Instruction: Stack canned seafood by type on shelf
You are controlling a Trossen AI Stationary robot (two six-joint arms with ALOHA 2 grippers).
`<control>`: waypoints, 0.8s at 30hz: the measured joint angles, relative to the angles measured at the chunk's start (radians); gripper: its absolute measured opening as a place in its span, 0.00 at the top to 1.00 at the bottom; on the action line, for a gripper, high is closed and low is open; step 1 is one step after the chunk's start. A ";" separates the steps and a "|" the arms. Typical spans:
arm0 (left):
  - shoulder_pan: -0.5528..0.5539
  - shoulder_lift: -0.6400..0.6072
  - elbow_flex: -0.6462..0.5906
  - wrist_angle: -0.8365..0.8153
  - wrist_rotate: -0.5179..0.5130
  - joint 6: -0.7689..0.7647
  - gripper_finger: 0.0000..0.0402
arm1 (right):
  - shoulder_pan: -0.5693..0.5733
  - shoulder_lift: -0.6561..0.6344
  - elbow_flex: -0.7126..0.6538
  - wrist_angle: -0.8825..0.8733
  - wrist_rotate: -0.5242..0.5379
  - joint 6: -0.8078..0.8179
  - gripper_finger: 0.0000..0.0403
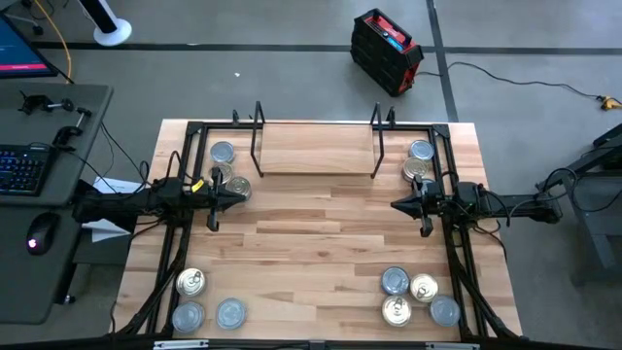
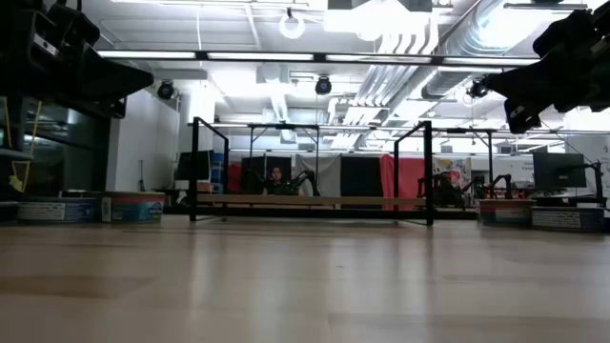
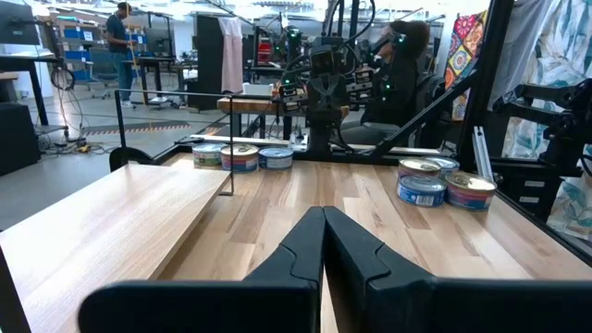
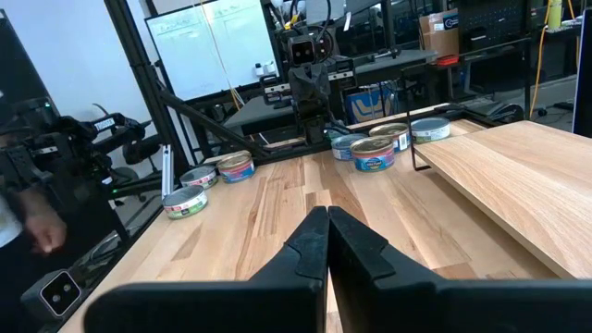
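Nothing is stacked yet, by the look of it. Nearest the table's front edge, three tins (image 1: 204, 301) lie at the left corner and four more (image 1: 413, 297) at the right corner, all flat on the table (image 1: 321, 253). Midway back, both arms hover over bare wood, facing each other: the left pincer (image 1: 236, 192) has its fingers pressed together and holds nothing, and the right pincer (image 1: 397, 204) is likewise closed and empty. Farther back, tins sit beside each end of the shelf (image 1: 316, 148), a cluster on the left (image 1: 226, 167) and another on the right (image 1: 420, 160). The shelf board itself carries no tin, so all the sorting and stacking remains.
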 joint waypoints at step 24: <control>0.000 0.000 0.000 0.000 0.000 0.000 1.00 | 0.005 0.159 0.110 0.808 0.150 0.383 1.00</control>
